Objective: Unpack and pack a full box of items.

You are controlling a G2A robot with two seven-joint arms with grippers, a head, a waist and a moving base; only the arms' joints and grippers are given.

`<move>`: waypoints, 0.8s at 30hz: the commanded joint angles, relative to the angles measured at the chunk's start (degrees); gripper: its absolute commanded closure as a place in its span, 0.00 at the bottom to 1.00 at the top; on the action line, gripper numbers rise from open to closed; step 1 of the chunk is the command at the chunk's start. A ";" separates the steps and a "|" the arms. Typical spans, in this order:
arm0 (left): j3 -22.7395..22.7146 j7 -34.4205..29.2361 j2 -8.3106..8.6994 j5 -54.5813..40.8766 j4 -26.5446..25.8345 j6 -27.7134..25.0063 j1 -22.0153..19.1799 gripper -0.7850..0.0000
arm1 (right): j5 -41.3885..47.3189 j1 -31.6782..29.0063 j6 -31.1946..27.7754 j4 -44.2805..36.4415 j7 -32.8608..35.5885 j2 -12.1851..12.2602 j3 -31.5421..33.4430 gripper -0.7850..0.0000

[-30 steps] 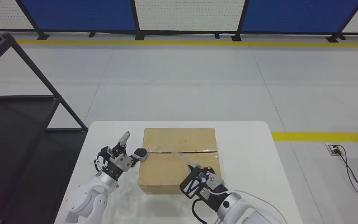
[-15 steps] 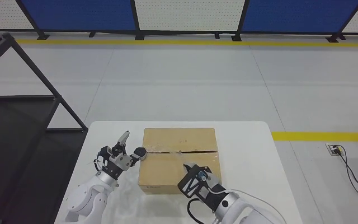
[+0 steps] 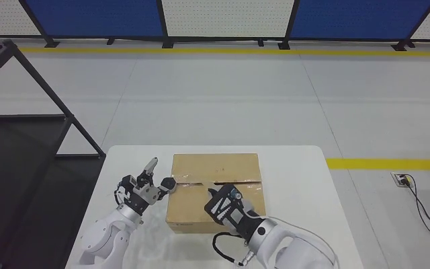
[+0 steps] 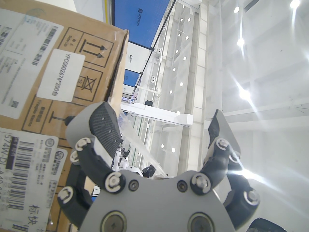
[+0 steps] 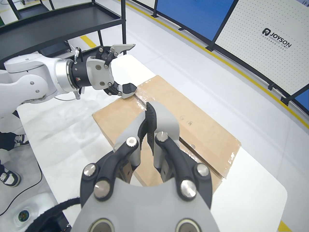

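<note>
Your cardboard box (image 3: pixel 215 167) lies flat on the white table (image 3: pixel 295 175), flaps folded shut. A strip of clear tape (image 3: pixel 195 180) runs along the seam between the two flaps. From the middle of the box out to the end away from the left arm, you can see that seam as a dark slit. In the right wrist view the tape at that end of the box (image 5: pixel 193 126) looks crumpled.

Your right gripper (image 3: pixel 215 196) is over the top of the box, about halfway along the seam. Its fingers are pressed together, with the tips raised above the box. The right wrist view shows the right gripper (image 5: pixel 150 112) closed, but you cannot tell from it whether any tape (image 5: pixel 142 96) is caught between the pads.

Your left gripper (image 3: pixel 160 173) is at the opposite end of the seam with its fingers spread wide. One finger rests against the top edge of the box where the tape wraps over, and the other points up and away from the box. In the left wrist view, the left gripper (image 4: pixel 161 124) has the labelled end wall of the box (image 4: pixel 60 73) just beside one pad, and a loose strip of tape (image 4: pixel 135 141) passes next to it.

Beyond the box, a black rack (image 3: pixel 40 128) stands beside the table. Blue and white panels (image 3: pixel 228 17) line the far side of the floor.
</note>
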 commanded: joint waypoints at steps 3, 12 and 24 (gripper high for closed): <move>0.47 0.79 -0.03 0.44 0.07 0.40 -0.56 0.00 | 3.16 1.02 0.00 -0.23 -0.05 -0.24 0.53 1.00; 1.23 2.84 -0.07 1.28 0.09 1.99 -1.51 0.00 | 5.69 3.81 -0.07 1.09 0.91 -0.77 -0.02 1.00; 2.10 3.72 -0.08 2.00 0.54 3.33 -2.45 0.33 | 10.26 7.63 0.04 2.20 3.33 -1.61 -1.53 1.00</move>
